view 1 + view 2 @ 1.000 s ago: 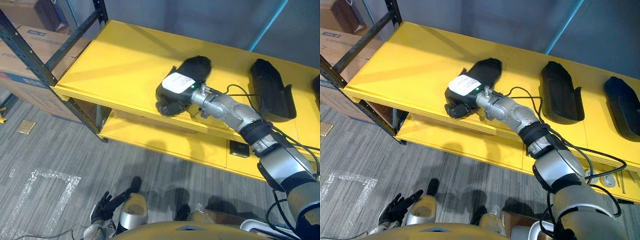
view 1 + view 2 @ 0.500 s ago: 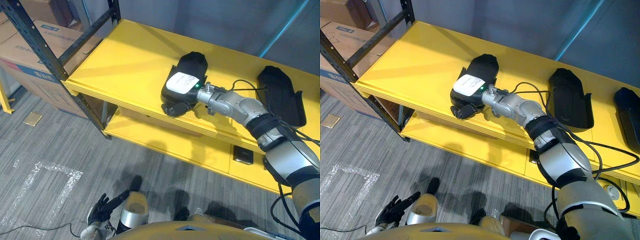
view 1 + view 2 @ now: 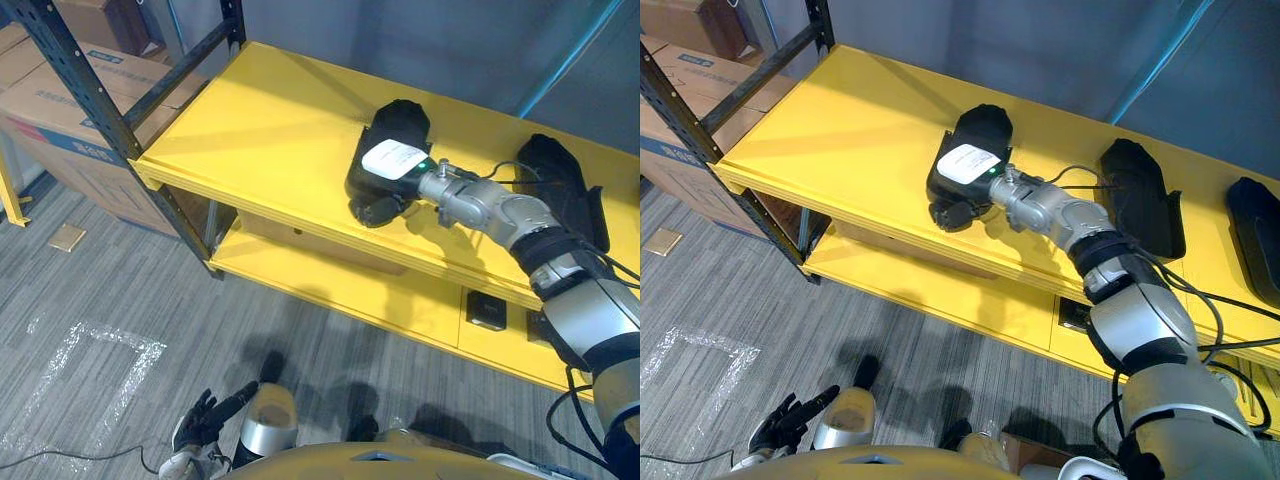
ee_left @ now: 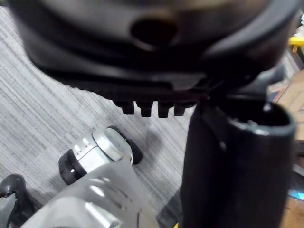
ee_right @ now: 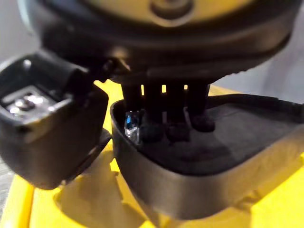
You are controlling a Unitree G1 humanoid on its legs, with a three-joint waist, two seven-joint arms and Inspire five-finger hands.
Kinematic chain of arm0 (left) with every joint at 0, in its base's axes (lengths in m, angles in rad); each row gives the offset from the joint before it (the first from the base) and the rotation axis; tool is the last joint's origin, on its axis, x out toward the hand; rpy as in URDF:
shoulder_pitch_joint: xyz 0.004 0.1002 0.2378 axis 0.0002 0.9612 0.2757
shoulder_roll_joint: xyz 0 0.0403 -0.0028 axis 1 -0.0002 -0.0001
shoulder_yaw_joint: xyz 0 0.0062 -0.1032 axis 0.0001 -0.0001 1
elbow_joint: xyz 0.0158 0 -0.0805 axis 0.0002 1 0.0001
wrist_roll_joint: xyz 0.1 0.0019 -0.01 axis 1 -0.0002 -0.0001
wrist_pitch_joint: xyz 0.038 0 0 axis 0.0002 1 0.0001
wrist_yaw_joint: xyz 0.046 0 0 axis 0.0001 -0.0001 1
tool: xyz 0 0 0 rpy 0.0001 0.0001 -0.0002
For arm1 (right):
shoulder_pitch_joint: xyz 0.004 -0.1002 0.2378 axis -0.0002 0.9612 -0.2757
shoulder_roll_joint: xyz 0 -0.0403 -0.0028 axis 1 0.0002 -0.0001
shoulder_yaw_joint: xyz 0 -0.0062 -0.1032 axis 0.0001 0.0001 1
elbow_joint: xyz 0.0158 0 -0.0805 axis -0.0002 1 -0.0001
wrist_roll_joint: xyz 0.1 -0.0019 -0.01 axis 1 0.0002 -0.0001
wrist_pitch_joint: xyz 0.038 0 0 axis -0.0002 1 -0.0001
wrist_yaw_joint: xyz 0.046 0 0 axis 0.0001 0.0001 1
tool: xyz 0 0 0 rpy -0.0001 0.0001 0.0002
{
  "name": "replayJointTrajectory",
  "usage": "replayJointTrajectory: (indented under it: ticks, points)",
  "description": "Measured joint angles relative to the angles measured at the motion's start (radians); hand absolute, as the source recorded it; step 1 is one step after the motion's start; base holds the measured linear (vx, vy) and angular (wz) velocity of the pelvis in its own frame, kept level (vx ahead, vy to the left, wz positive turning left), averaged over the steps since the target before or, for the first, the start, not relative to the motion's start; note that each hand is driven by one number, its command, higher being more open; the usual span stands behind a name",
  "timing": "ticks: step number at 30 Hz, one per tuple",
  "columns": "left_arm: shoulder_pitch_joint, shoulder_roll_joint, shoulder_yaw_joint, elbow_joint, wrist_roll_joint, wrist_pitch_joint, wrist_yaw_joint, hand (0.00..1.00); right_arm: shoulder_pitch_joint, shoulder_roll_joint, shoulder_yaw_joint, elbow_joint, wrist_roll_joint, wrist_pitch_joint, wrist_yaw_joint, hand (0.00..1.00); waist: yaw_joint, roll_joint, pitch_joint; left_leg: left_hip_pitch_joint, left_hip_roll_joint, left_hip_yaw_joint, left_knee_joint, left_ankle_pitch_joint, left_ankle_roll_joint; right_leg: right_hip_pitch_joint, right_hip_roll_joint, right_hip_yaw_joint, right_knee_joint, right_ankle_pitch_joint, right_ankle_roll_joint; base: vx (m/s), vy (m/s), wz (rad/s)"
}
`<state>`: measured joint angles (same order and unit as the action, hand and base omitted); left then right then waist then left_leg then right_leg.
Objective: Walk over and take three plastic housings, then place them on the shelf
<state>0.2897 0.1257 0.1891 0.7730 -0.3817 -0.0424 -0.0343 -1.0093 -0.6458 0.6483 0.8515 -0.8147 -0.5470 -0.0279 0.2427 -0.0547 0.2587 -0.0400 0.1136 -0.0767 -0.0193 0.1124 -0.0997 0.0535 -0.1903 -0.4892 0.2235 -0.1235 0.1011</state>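
Closest in, the left hand [image 3: 203,420] hangs low over the grey plank floor [image 3: 90,300]. Its fingers are loose and it's carrying nothing.

Further out is the yellow wooden shelf [image 3: 250,130] on its dark metal rack [image 3: 80,85], and that's where the action is. The right hand [image 3: 965,175] has its fingers [image 5: 164,111] hooked over the rim into the hollow of a black moulded plastic housing [image 3: 985,125], with the thumb against the outer wall, so it's gripping it. The housing lies flat on the top board, close to the front edge.

My read is that this is the set-down of the last one. To do it cleanly, I'd:
- make sure the housing sits fully on the board with nothing hanging over the front lip
- ease the thumb and fingers apart
- lift straight up out of the hollow

Pulling back toward the robot with a fingertip caught on the rim could drag the part off the edge.

Counts:
- Three housings on the top board: the gripped one, a second black housing [image 3: 1135,200] beside it on the robot's right, and a third, dark navy housing [image 3: 1255,225] further right.
- Two hands.
- Two small dark square objects [image 3: 483,310] on the lower board.
- At least two brown cardboard boxes [image 3: 50,110] behind the rack on the left.
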Motion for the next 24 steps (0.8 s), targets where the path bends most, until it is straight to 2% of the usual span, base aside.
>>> replayJointTrajectory:
  ticks: [12, 19, 24]
  points:
    - [0.030, 0.000, 0.004, -0.017, 0.000, 0.000, 0.000, 1.00, 0.010, -0.029, -0.033, 0.018, -0.002, -0.009, 0.001, 0.00, -0.003, 0.003, 0.002, 0.013, 0.001, 0.017, -0.002, -0.001, 0.000, 0.000, 0.000, 0.017, 0.001, -0.001, 0.000, 0.00, -0.014, -0.04]
    - [0.031, -0.001, 0.004, -0.017, 0.000, 0.001, 0.000, 1.00, 0.011, -0.029, -0.039, 0.016, -0.002, -0.058, 0.005, 0.00, -0.002, 0.004, 0.003, 0.014, 0.001, 0.019, -0.002, -0.002, 0.000, -0.001, 0.000, 0.019, 0.000, -0.001, 0.000, -0.01, -0.024, -0.01]
    - [0.031, -0.001, 0.004, -0.017, 0.008, 0.001, 0.000, 1.00, 0.011, -0.029, -0.038, -0.014, 0.003, -0.084, 0.050, 0.00, -0.002, 0.004, 0.003, 0.015, 0.002, 0.022, -0.002, -0.003, -0.001, -0.001, 0.000, 0.021, -0.001, 0.000, 0.000, -0.02, -0.029, -0.01]
